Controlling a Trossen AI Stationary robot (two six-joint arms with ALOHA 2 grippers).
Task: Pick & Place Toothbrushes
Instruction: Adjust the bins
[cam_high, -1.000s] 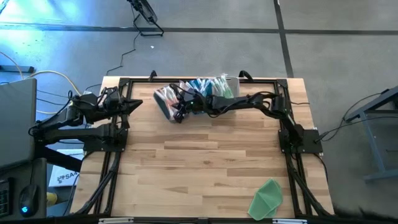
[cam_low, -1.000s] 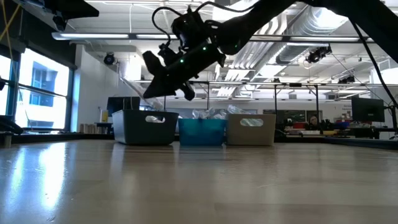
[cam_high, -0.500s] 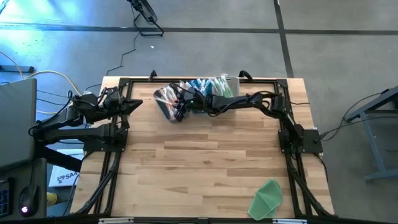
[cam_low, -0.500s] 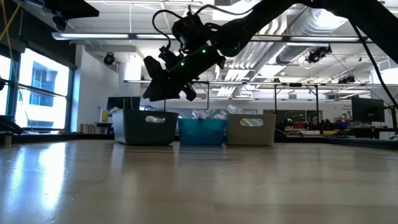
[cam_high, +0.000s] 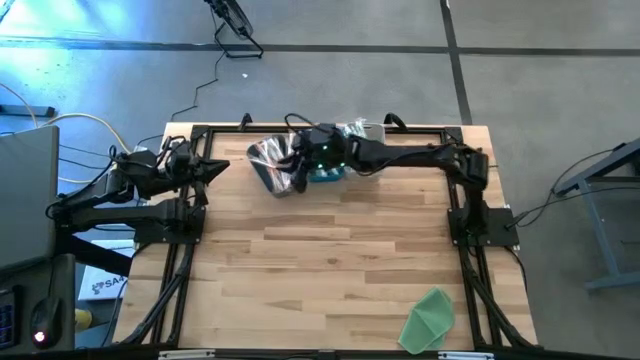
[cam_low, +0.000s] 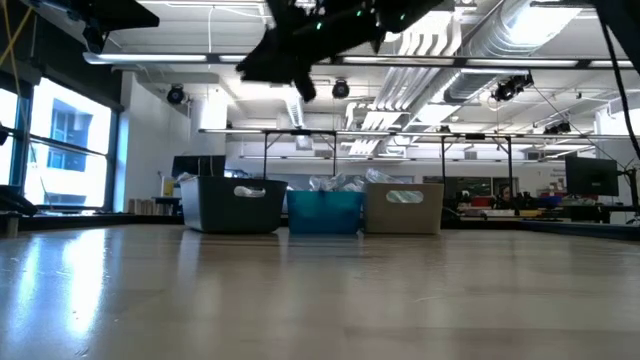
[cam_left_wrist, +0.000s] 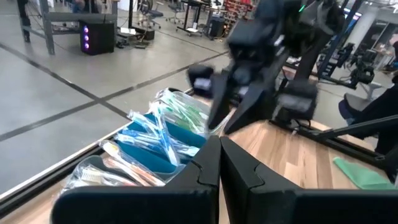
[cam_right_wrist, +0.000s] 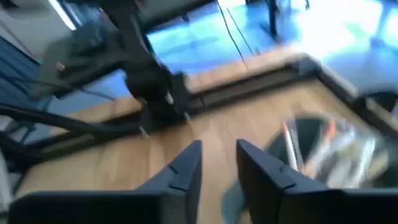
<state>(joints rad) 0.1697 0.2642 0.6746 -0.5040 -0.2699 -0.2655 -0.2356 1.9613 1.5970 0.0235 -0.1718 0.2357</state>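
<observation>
High view. Right gripper (cam_high: 292, 178): at the end of an arm reaching across the table's far edge, above the dark bin (cam_high: 268, 165), the leftmost of three bins in a row. Toothbrushes (cam_high: 266, 153): wrapped bundles sorted by bin, pink/orange in the dark bin, blue in the middle, green in the far right one. Left gripper (cam_high: 216, 167): waiting at the table's left edge, apart from the bins. Green cloth (cam_high: 430, 318): near corner, well clear.

Low view. Right gripper (cam_low: 290, 55): high above the dark bin (cam_low: 231, 203), blue bin (cam_low: 325, 210) and beige bin (cam_low: 404, 207); nothing seen hanging from it.

Left wrist view. Left gripper (cam_left_wrist: 219, 163): fingers pressed together, holding nothing. Beyond it, green toothbrushes (cam_left_wrist: 183, 115), blue toothbrushes (cam_left_wrist: 149, 140) and pink/orange toothbrushes (cam_left_wrist: 121, 168) lie in their bins; the right arm hangs over them, blurred.

Right wrist view. Right gripper (cam_right_wrist: 219, 169): fingers parted by a narrow gap, nothing between them; the dark bin's pink/orange brushes (cam_right_wrist: 311, 149) lie off to one side, not under the gap.

Handling note, as judgement: the step appears to be a retreat after letting a brush go into the dark bin. For any later reach, centre the gap over one bundle, widen the fingers before descending, straddle it crosswise, and keep clear of the bin wall.
</observation>
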